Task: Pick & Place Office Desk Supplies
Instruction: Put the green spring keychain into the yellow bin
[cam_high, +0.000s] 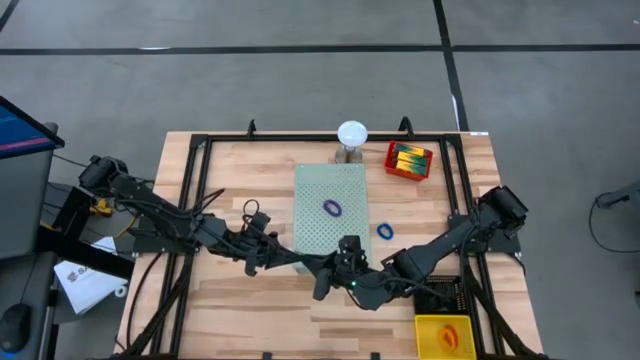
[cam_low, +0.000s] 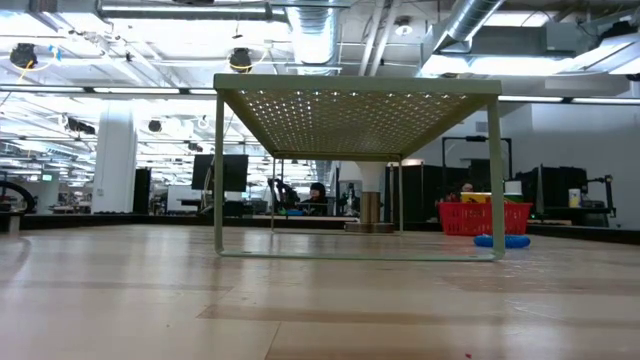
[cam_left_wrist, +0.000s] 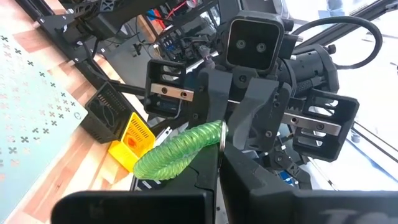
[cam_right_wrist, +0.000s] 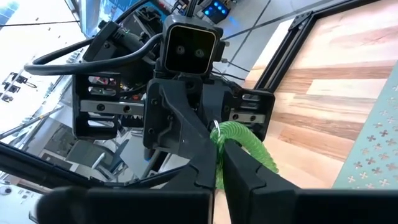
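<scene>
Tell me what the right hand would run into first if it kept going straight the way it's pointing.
The left hand, almost at once. The two face each other tip to tip above the green stand's near end, both shut on the same green band loop, so the right hand has no free way ahead.

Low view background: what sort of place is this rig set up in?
Probably an open-plan lab or industrial workspace: exposed ceiling ducts, desks with monitors behind the wooden table, and a person seated far back.

Where the two claws meet, the green band (cam_left_wrist: 180, 149) is partly hidden behind dark fingers (cam_left_wrist: 273, 193), and the contents of the red basket (cam_high: 408, 160) are too small to identify.
</scene>
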